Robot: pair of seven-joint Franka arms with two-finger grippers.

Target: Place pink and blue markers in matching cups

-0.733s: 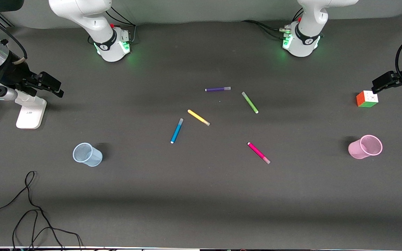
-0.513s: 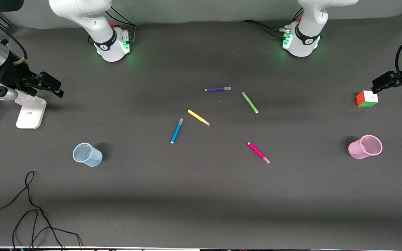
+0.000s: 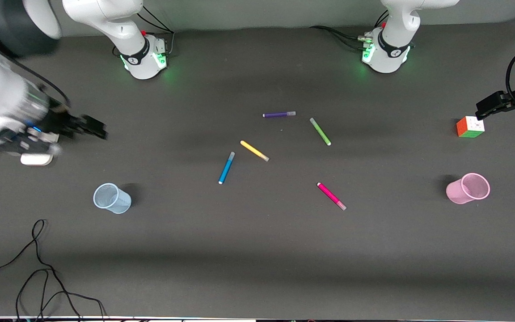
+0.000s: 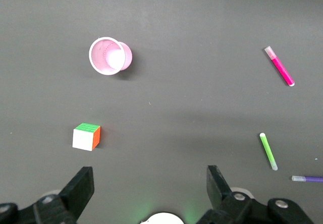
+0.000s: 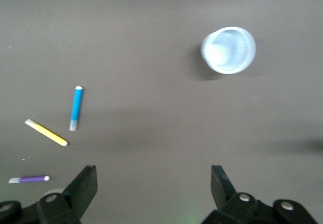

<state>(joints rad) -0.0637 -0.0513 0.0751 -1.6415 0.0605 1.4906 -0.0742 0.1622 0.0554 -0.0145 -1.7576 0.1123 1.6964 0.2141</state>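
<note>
Honestly, you're right at the start here, nothing is in a cup yet. The blue marker (image 3: pixel 226 167) lies flat around the middle of the table, just beside the yellow marker (image 3: pixel 254 150), and the pink marker (image 3: pixel 331 196) lies flat a bit nearer the front camera, toward the left arm's end. Both are well apart from their cups. The blue cup (image 3: pixel 111 198) stands toward the right arm's end of the table and looks empty in the right wrist view; the pink cup (image 3: pixel 468 188) stands toward the left arm's end, near the cube (image 3: pixel 470 126), and it looks empty too.

Your right gripper (image 3: pixel 88 127) is over bare table at the right arm's end, with the blue cup nearer the front camera than the spot below it, fingers spread wide and holding nothing. Your left gripper (image 3: pixel 491 105) is over bare table at the left arm's end, right by the cube, also spread apart and empty.

So as I read it, everything is left: grab blue, drop it in the blue cup, grab pink, drop it in the pink one. Leave the purple marker (image 3: pixel 279 114) and green marker (image 3: pixel 320 131) alone.
</note>
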